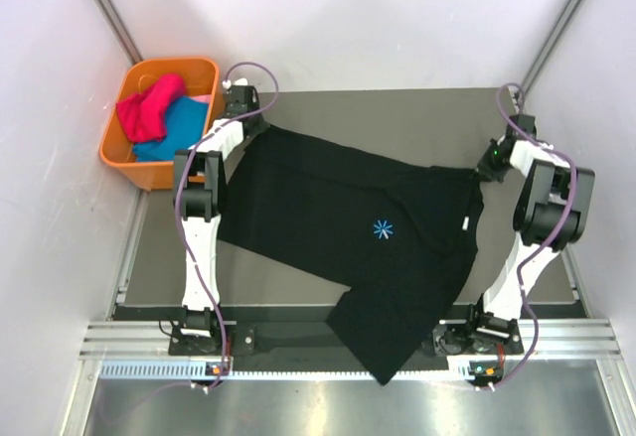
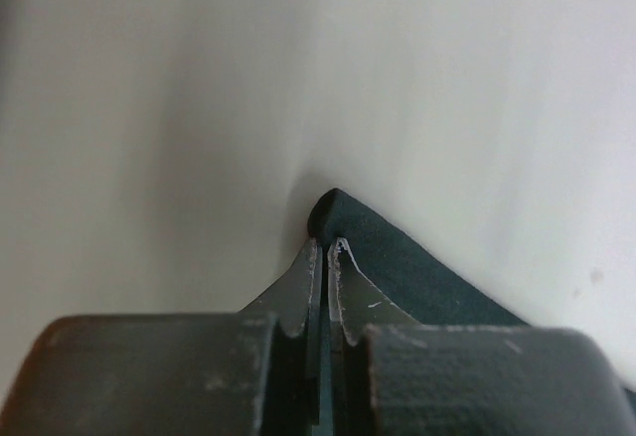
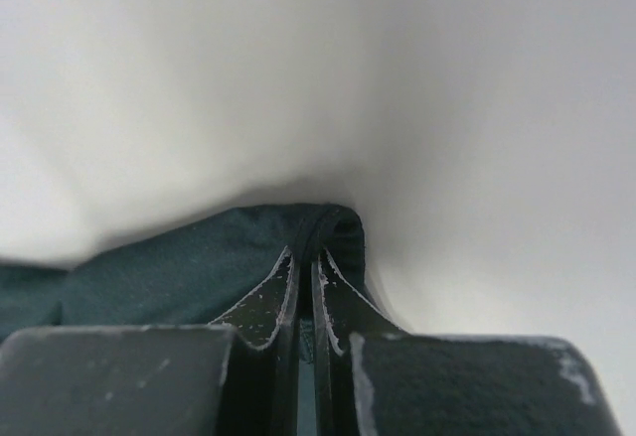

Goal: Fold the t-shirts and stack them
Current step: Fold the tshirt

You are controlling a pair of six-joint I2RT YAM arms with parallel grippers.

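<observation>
The black shirt [image 1: 338,227] is spread diagonally across the worktop [image 1: 268,277], with one end draped over the near edge between the arm bases. Its far left corner is pinched in the closed left tool [image 2: 324,252], and its right corner is clamped in the closed right tool [image 3: 306,257]. At the far left, a pink shirt [image 1: 149,106] and a teal shirt [image 1: 177,130] are heaped in the basket [image 1: 121,150].

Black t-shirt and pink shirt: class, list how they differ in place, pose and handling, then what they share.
Place: the black t-shirt lies on the table; the pink shirt sits in the orange basket. Pose: black t-shirt spread out, pink shirt bunched. Handling: left gripper and right gripper pinch the black t-shirt; no gripper touches the pink shirt. Both are cloth, not yet folded.
</observation>
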